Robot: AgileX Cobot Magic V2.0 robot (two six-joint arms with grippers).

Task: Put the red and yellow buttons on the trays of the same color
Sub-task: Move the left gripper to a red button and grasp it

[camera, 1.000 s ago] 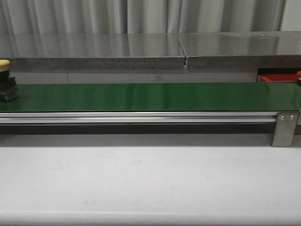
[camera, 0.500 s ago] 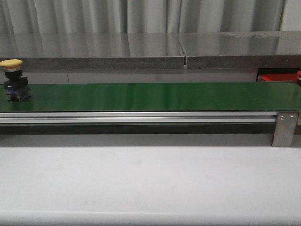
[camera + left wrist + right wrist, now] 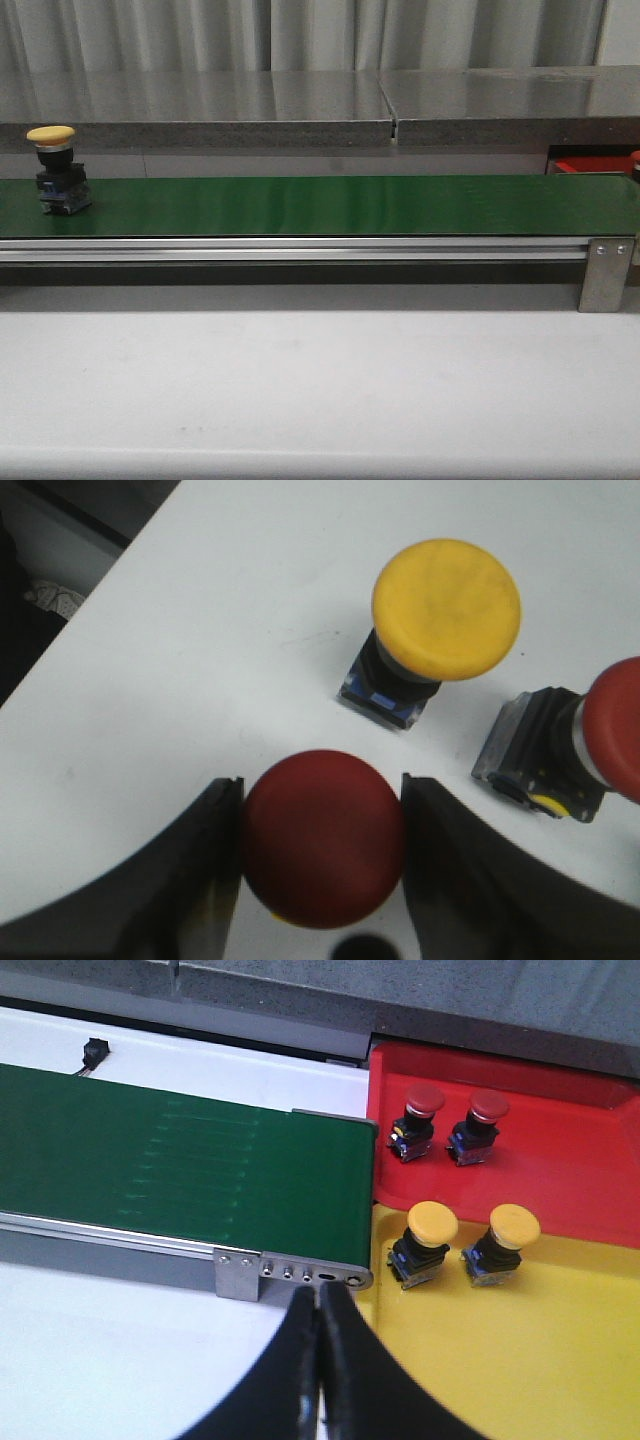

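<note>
At far left of green belt point(image 3: 330, 205), yellow-capped button point(image 3: 58, 170) stood upright. Left gripper point(image 3: 322, 852) clamped around red button point(image 3: 322, 838), fingers touching cap on both sides, over white table point(image 3: 220, 650); another yellow button point(image 3: 435, 620) and red one point(image 3: 570, 750) nearby. Right gripper point(image 3: 320, 1360) fully closed, empty, beside belt end. Red tray point(image 3: 560, 1160) held two red buttons, yellow tray point(image 3: 540, 1350) two yellow.
</note>
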